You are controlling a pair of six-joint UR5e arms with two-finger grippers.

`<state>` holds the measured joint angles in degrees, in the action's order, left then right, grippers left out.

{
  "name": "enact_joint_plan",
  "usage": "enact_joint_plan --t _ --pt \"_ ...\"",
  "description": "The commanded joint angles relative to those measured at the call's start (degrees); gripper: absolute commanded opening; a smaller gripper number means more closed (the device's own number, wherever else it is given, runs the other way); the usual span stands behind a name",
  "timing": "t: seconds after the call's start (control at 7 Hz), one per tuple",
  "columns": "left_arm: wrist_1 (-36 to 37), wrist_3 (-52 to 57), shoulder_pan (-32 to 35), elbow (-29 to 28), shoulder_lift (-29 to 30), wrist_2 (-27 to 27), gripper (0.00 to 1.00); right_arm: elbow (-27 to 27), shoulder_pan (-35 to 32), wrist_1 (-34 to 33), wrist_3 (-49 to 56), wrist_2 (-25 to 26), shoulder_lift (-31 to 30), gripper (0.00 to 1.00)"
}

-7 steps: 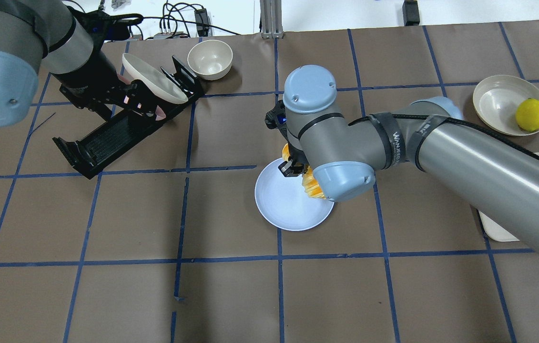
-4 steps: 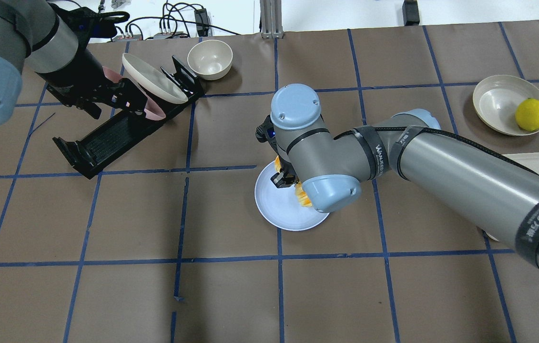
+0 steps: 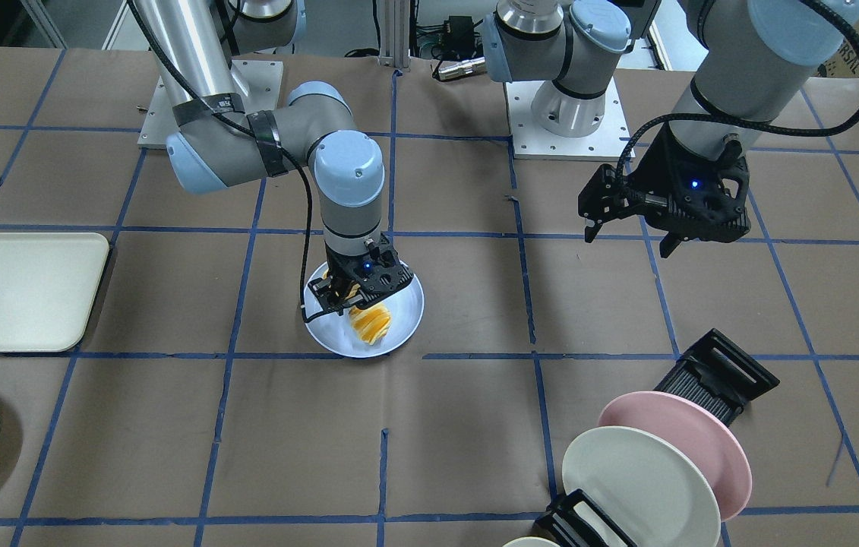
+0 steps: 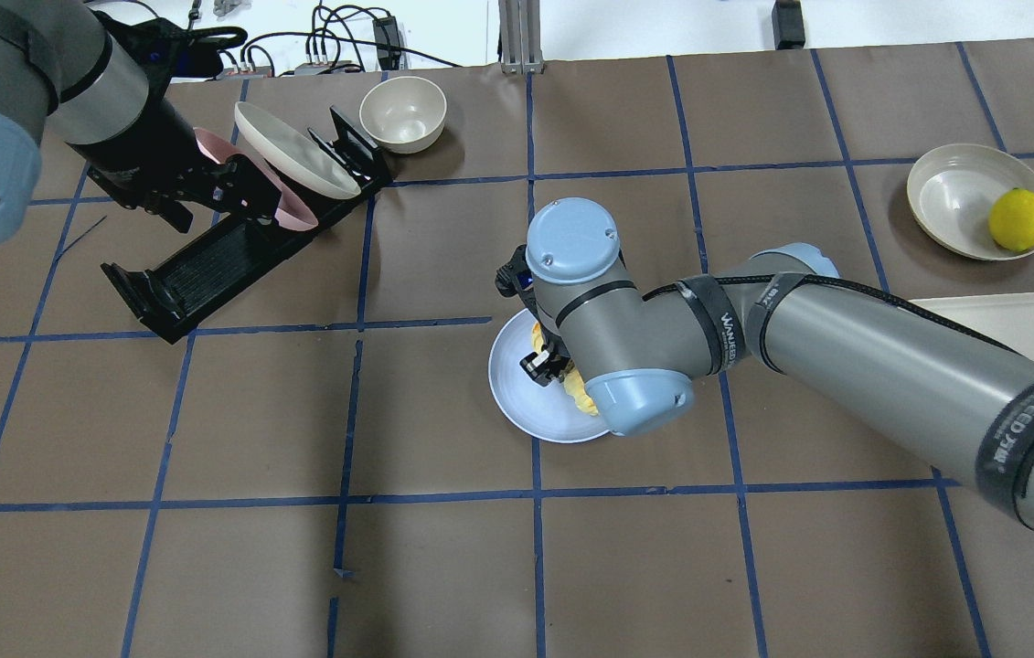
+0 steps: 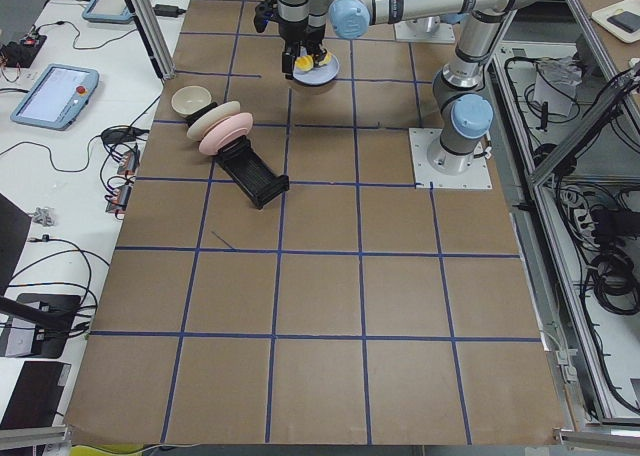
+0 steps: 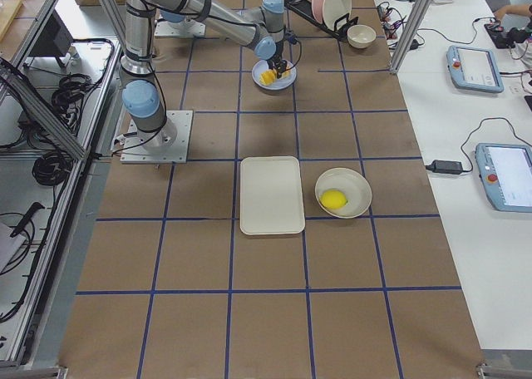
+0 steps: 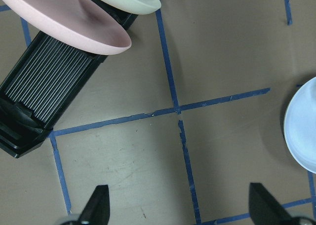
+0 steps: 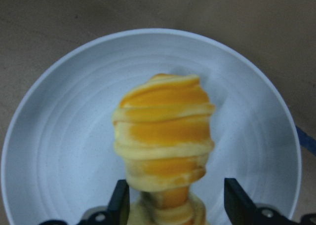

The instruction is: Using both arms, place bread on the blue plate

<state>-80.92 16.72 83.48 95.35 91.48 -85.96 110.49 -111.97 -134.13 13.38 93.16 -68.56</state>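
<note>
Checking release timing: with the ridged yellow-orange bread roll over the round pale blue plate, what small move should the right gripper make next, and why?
Probably open the right gripper fully: the bread roll looks to rest mid-plate on the pale blue plate, with the fingers straddling its near end and the grip unclear.

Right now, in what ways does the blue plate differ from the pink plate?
The blue plate lies flat on the table; the pink plate stands tilted in the black rack. The bread is over the blue plate; the pink plate holds nothing. Both are round and plain.
</note>
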Motion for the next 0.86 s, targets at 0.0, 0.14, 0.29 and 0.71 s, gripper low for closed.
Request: enact_joint_plan --t 0.0,0.14,0.29,0.71 --pt "-0.1 0.1 -0.2 -0.1 -0.6 0.0 1.00 -0.2 0.0 0.5 0.2 0.0 -0.3 1.00" --pt "-0.1 0.1 -0.1 -0.1 -0.5 0.0 1.00 -0.6 0.1 2.5 0.1 0.0 -1.0 1.00" --pt "-0.3 0.1 -0.2 -0.1 -0.6 0.0 1.00 -2.2 0.6 3.7 -0.7 -0.6 -2.6 1.00" --pt "-0.5 0.1 -0.1 -0.5 -1.3 0.0 1.00 -5.9 5.7 3.6 -2.5 -4.9 -6.8 1.00"
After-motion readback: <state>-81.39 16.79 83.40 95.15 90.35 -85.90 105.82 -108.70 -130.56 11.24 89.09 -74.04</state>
